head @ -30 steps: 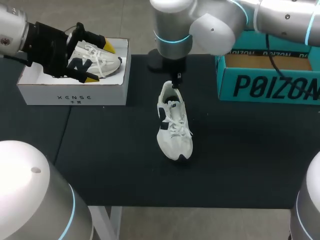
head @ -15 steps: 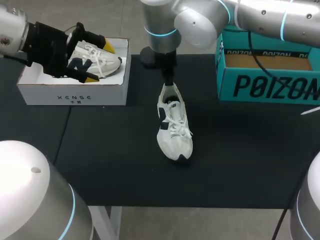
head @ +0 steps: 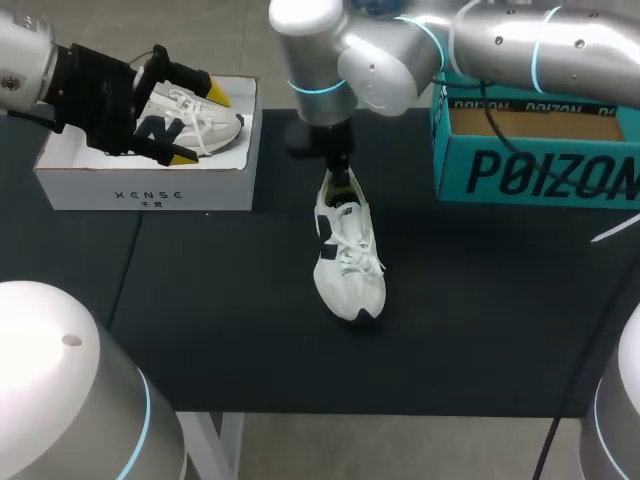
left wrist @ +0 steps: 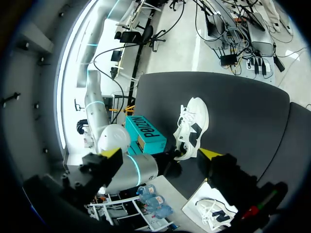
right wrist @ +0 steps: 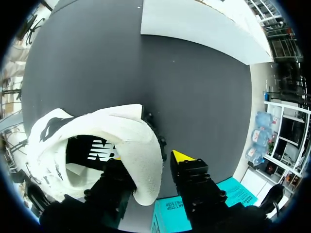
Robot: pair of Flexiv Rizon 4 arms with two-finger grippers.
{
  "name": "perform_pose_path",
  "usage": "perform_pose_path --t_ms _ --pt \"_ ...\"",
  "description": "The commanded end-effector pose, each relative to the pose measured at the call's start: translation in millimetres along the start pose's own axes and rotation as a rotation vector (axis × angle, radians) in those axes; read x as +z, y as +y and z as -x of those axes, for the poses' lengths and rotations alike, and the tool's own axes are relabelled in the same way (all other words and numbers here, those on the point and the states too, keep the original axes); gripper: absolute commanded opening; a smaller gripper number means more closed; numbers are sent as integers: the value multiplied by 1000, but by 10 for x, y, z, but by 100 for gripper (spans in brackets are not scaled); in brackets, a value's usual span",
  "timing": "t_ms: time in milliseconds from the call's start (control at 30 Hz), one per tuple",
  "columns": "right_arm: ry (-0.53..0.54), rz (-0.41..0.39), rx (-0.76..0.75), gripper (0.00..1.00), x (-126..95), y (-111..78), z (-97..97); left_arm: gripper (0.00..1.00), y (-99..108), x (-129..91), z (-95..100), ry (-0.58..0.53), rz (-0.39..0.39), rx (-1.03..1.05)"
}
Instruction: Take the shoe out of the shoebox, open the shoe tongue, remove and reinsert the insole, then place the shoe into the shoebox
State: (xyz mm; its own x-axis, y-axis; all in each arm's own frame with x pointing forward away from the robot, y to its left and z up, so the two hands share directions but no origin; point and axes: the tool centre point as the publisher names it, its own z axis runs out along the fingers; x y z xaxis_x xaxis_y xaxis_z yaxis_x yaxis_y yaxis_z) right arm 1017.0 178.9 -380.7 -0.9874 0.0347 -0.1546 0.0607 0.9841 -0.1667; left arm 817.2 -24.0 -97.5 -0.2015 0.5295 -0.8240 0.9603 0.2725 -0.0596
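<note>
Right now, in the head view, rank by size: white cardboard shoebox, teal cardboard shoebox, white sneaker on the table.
White cardboard shoebox and teal cardboard shoebox: look alike, teal cut off.
White sneaker on table: smallest.

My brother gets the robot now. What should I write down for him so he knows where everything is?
Left gripper: open, above the white shoebox, which holds a second shoe.
Right gripper: at the heel of the shoe lying on the table; grip unclear.
Done: that shoe is out on the table.
Left: box the shoe.
</note>
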Motion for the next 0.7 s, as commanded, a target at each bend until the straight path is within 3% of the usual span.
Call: perform_pose_path --t_ms 33,433,633,700 --pt "1 -39 33 0 -121 -23 28 100 -2 4 1 2 2 1" --pt "-109 -14 177 0 -1077 -636 99 100 -2 4 1 2 2 1" --pt "-124 -41 236 0 -1402 -896 163 100 -2 4 1 2 2 1" --pt "-116 -39 214 0 -1475 -875 105 100 -2 4 1 2 2 1"
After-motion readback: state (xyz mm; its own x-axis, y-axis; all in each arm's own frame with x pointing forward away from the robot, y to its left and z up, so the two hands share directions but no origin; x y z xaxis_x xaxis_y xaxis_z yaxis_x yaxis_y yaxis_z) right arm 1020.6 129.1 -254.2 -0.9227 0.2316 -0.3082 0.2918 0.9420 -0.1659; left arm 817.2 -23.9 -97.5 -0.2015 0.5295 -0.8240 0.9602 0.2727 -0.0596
